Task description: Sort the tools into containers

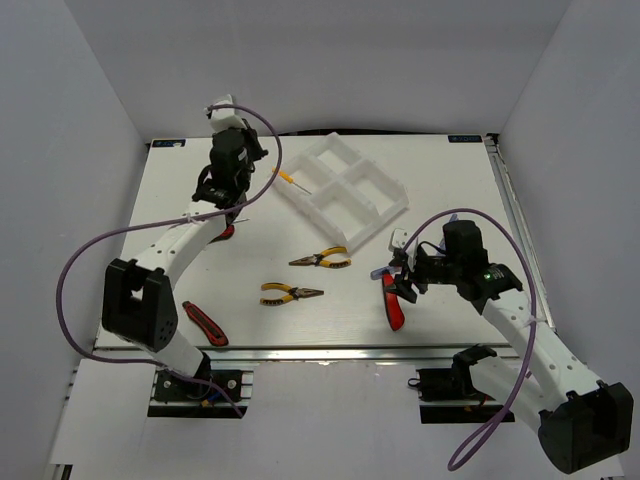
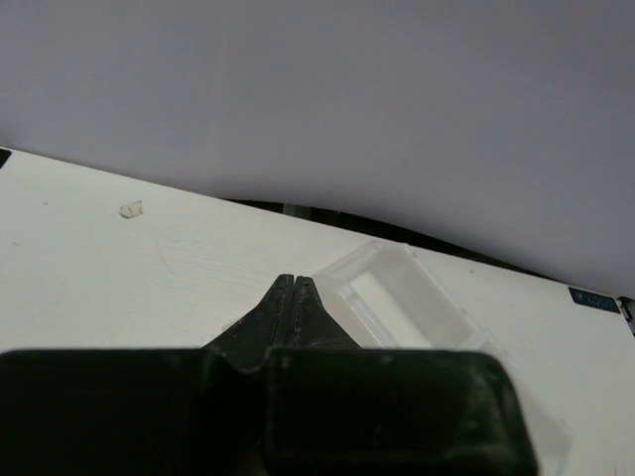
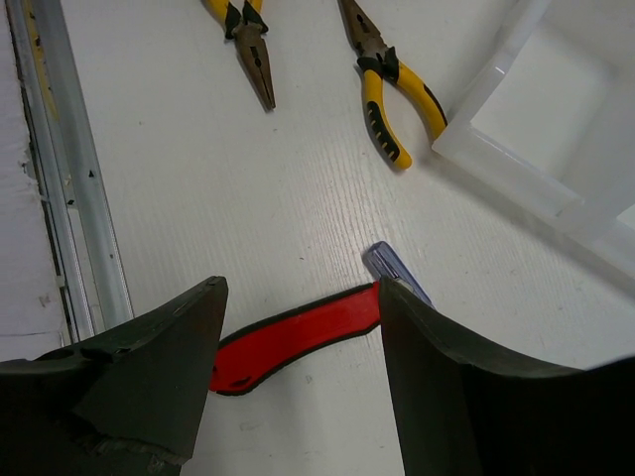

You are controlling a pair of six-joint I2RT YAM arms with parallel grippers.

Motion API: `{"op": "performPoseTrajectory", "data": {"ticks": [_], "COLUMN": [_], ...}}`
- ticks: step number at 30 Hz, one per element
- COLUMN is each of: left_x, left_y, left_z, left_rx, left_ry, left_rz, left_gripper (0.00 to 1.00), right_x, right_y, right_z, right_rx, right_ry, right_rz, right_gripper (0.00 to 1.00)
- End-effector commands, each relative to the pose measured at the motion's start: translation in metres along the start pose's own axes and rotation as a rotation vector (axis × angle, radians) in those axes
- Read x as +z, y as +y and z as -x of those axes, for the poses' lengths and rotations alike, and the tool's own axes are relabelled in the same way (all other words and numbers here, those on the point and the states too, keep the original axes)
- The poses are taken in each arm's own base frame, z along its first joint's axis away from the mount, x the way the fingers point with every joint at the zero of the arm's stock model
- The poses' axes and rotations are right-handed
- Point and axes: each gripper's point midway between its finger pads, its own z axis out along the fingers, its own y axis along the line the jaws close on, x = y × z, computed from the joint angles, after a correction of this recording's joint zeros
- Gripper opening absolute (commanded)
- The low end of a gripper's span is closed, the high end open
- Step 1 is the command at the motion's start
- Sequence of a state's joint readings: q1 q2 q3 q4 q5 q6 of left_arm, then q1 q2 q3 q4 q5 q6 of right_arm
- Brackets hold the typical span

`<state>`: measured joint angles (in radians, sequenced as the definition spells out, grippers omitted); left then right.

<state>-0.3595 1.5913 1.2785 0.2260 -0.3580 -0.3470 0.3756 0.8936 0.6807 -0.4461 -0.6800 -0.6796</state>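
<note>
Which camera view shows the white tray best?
The top view: the whole tray, all four compartments. The left wrist view shows one end behind the left gripper; the right wrist view only a corner.

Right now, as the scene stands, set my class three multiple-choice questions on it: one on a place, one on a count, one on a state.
1. Where is the red knife nearest the right gripper?
A. Leaning on the back wall
B. Flat on the table, below that gripper's spread fingers
C. Lifted in the air

2. How many pliers are there?
A. One
B. Two
C. Four

3. What state is the left gripper in?
A. Shut, with nothing in it
B. Wide open
C. Shut on a knife

Answers:
1 B: the right wrist view shows the knife lying on the table in the gap between the fingers.
2 B: the top view shows two yellow-handled pairs.
3 A: the left wrist view shows its fingertips touching, with nothing between them.
</note>
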Motion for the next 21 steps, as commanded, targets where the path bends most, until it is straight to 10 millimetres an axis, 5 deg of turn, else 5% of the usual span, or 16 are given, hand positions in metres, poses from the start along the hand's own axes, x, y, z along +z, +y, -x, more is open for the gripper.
{"op": "performPoseTrajectory", "data": {"ticks": [1, 8, 11, 12, 15, 17, 21], "left_x": [0.002, 0.025, 0.015, 0.007, -0.027, -0.054, -0.078], "left_y": [0.03, 0.057, 0.098, 0.123, 0.184, 0.212, 0.244], "left_z": [-0.028, -0.047, -0.055, -0.045, -0.09, -0.123, -0.157], "left_rx": [0.072, -0.076, -0.26, -0.322, -0.505, -0.532, -0.437], "left_ry": [0.065, 0.175, 0.188, 0.159, 0.236, 0.335, 0.461], "left_rz": [0.085, 0.115, 0.215, 0.281, 0.531, 0.702, 0.916], "left_gripper": [0.0, 0.0, 0.0, 0.11, 0.48, 0.55, 0.63], "right_x": [-0.001, 0.0, 0.003, 0.004, 0.009, 0.011, 0.013], "right_y": [-0.005, -0.005, -0.003, -0.004, -0.006, -0.007, -0.006], "right_z": [0.019, 0.018, 0.019, 0.018, 0.018, 0.019, 0.017], "right_rx": [-0.026, -0.03, -0.018, -0.013, 0.001, -0.001, 0.014], "right_ry": [-0.043, -0.037, -0.036, -0.03, -0.012, -0.002, 0.006], "right_rz": [-0.001, 0.0, 0.002, 0.001, -0.016, -0.028, -0.028], "right_gripper": [0.69, 0.7, 0.7, 0.69, 0.69, 0.69, 0.69]}}
